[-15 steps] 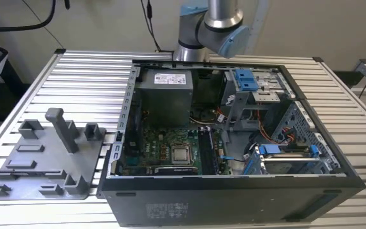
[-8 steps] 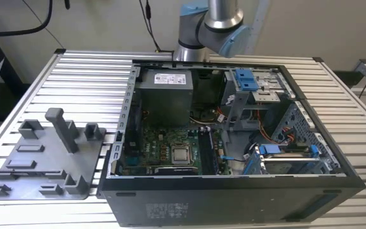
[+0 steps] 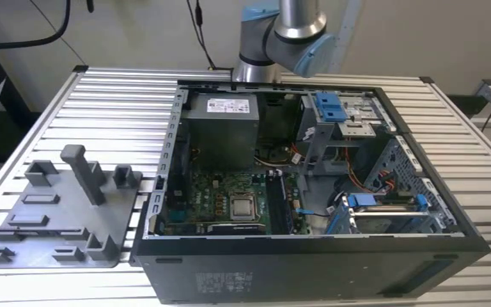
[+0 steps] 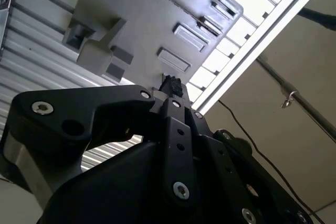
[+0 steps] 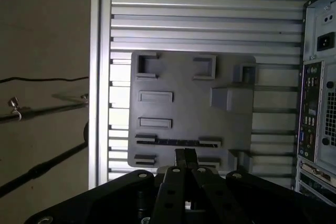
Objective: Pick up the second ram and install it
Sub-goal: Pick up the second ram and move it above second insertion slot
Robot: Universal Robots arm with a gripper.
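Note:
A thin dark strip, which I take for the second ram [image 5: 178, 142], stands on edge in the long slot of the grey fixture plate [image 5: 189, 82]. In the exterior view the same strip [image 3: 41, 229] lies near the front of that plate [image 3: 23, 246], left of the computer case. My gripper [image 5: 185, 156] hangs above the plate, apart from it, with its black fingertips [image 5: 180, 157] pressed together and nothing between them. The tips line up close to the strip's middle. From the second wrist view the shut gripper [image 4: 170, 85] points at the plate's edge.
An open computer case [image 3: 314, 256] fills the table's middle, with motherboard [image 3: 220, 192], power supply [image 3: 220, 128] and blue drive-bay clips [image 3: 331, 105] inside. A grey upright post [image 3: 84, 173] rises from the fixture plate. The slatted table [image 3: 109, 96] ends just beyond the plate [image 5: 100, 103]. The arm's base [image 3: 280, 32] stands behind the case.

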